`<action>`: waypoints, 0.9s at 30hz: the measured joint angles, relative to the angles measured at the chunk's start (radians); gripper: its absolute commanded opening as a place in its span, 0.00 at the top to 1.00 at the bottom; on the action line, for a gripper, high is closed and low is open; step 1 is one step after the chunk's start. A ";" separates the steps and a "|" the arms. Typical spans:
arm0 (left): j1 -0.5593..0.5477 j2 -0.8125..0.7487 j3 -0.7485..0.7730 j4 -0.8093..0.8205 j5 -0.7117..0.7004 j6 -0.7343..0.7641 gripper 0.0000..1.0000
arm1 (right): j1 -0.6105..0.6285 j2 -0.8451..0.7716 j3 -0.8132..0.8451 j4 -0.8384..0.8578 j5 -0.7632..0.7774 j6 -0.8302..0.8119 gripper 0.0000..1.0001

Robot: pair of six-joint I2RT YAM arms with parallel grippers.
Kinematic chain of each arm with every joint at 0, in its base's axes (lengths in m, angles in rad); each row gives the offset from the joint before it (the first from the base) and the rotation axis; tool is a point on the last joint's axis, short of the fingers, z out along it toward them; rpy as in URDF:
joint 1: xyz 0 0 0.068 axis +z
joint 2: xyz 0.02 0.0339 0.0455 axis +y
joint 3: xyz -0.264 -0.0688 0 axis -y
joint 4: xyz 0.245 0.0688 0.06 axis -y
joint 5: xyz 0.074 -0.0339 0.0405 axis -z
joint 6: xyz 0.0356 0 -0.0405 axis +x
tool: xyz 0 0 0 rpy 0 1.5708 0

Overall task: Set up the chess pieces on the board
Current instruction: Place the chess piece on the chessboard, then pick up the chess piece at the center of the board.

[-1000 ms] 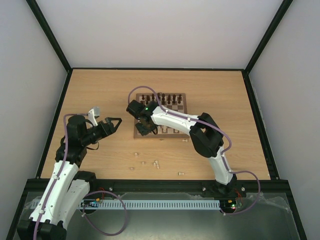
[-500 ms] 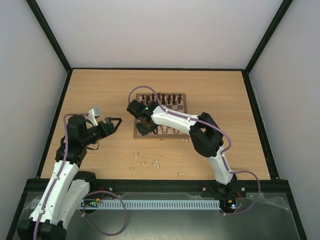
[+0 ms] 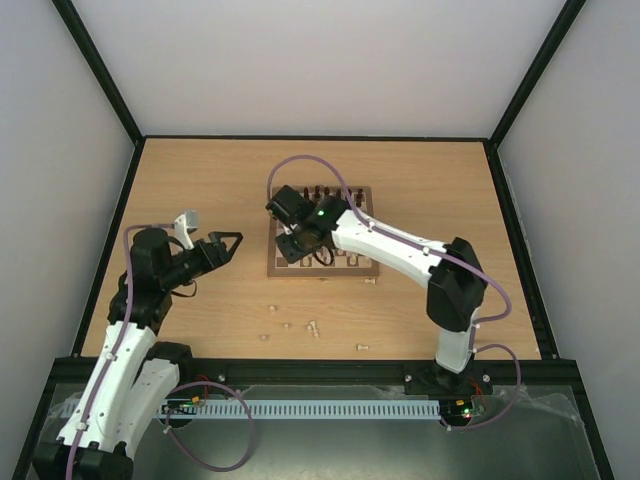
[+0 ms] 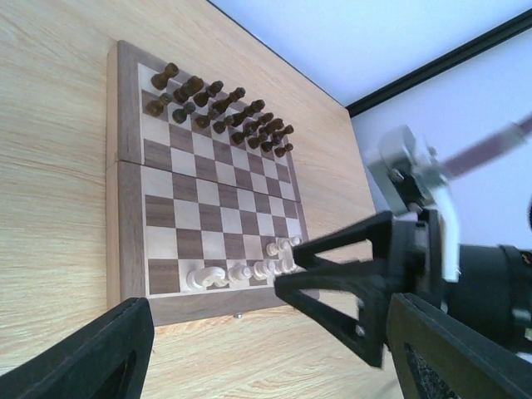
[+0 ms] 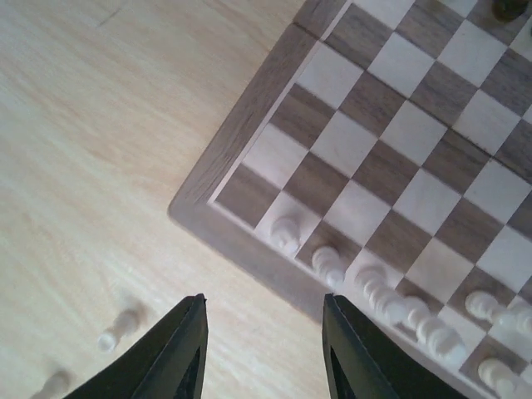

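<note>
The board (image 3: 360,212) lies mid-table, with dark pieces (image 3: 335,195) lined up on its far rows. Pale chess pieces (image 4: 241,272) stand along its near row, close to the left corner (image 5: 287,233). My right gripper (image 5: 262,332) hovers open over the board's near-left edge (image 3: 303,252), with nothing between its fingers. In the left wrist view the right gripper (image 4: 287,268) shows beside those pale pieces. My left gripper (image 3: 228,243) hangs open and empty above bare table left of the board (image 4: 208,216). Several more pale pieces (image 3: 313,327) lie loose on the table.
Loose pale pieces (image 5: 116,328) lie on the wood just off the board's near-left corner (image 5: 191,208). Another small piece (image 3: 370,282) rests by the board's near edge. Black frame rails and grey walls enclose the table (image 3: 450,200).
My right gripper is still over the board's near-left corner, having shifted slightly right and farther back. A pale piece stands where it was. The left arm has barely moved.
</note>
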State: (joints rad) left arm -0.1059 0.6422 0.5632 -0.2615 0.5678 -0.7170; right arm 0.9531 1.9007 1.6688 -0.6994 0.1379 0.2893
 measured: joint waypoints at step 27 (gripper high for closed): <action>0.011 -0.105 0.200 -0.188 -0.097 0.052 0.20 | 0.259 0.134 -0.125 0.069 -0.096 0.041 0.58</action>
State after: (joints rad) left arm -0.0948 0.5369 0.7628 -0.4492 0.4709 -0.6647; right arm 1.2118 2.0350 1.5440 -0.6308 0.0418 0.3302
